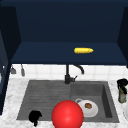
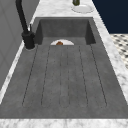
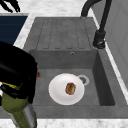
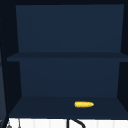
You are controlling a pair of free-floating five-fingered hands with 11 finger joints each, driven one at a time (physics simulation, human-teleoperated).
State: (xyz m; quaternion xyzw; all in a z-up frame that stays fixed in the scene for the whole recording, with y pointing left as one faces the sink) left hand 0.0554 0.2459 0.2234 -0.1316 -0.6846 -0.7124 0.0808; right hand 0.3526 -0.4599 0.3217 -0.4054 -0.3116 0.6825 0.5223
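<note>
Green glass bottle [image 1: 122,96] looks slippery and fragile; the right hand [image 1: 122,83] is clamped on its neck; the left hand [image 1: 35,116] hangs curled.

Matt grey stone-like sink [image 1: 45,95], speckled marble counter [image 2: 117,70], glossy white plate [image 3: 57,92] — perhaps ceramic — green bottle [image 3: 17,107], silvery-grey label.

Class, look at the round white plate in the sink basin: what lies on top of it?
On the round white plate lies one small brown food item, near the middle. In the front view a large red ball covers the plate's left edge, so that part is hidden.
</note>
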